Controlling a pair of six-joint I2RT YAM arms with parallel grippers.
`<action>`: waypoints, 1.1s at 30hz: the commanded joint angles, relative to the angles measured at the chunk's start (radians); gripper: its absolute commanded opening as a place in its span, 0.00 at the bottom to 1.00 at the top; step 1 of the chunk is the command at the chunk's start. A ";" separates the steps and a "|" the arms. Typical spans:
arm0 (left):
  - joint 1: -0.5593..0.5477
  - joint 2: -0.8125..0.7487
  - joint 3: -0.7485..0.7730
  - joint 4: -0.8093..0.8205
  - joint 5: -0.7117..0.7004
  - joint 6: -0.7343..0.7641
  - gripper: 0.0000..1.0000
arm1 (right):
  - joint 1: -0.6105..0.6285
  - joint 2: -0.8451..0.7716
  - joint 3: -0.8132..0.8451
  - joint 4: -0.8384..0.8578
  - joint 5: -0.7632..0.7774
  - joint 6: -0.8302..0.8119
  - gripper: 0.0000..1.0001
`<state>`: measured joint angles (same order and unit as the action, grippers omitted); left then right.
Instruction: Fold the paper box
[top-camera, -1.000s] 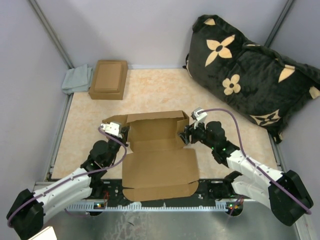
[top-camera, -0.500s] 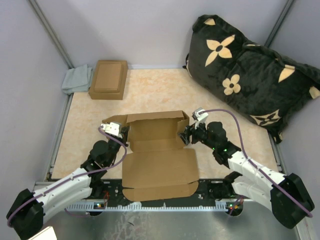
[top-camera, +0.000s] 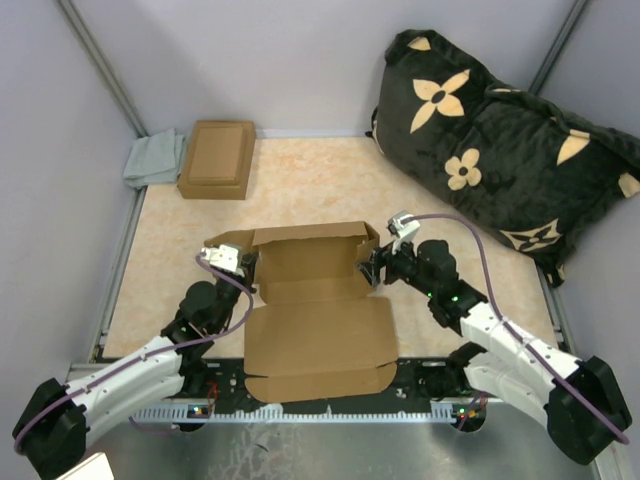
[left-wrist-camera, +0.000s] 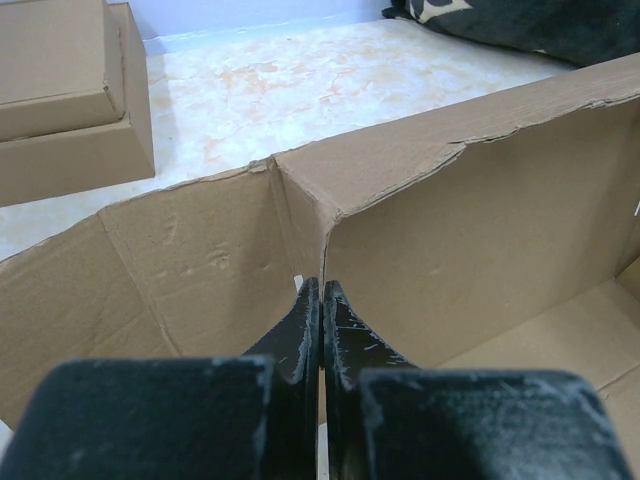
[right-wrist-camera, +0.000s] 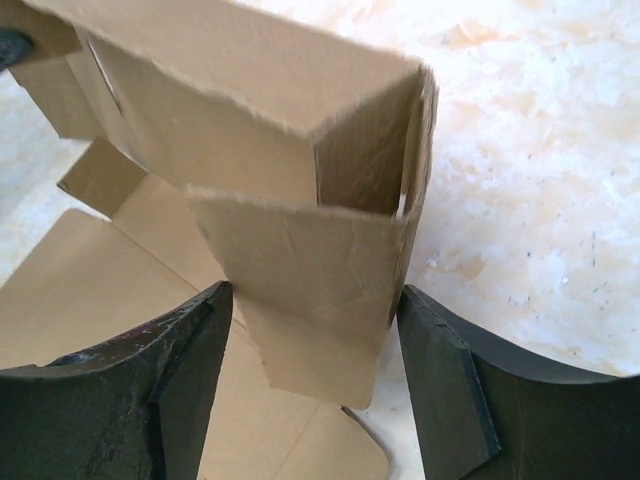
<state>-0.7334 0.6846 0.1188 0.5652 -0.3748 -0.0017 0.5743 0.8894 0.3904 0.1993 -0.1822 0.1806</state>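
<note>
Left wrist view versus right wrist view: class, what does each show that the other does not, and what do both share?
Only the left wrist view: the left gripper, fingers pressed together at an inner corner of the paper box, with a smaller stepped cardboard box and a dark pillow beyond. Only the right wrist view: the right gripper, fingers spread either side of an end flap. Both: the paper box and the marbled table.
</note>
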 joint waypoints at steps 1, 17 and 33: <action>-0.006 -0.008 0.016 0.003 -0.018 0.002 0.00 | 0.009 -0.054 0.130 -0.019 0.029 0.000 0.68; -0.008 -0.007 0.034 0.007 -0.024 0.004 0.00 | 0.009 -0.008 0.362 -0.181 0.036 0.028 0.64; -0.011 0.001 0.033 0.021 -0.033 0.011 0.00 | 0.009 0.139 0.495 -0.408 0.071 0.030 0.53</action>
<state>-0.7357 0.6846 0.1192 0.5602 -0.4000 -0.0013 0.5743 1.0809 0.8902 -0.1959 -0.1123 0.2401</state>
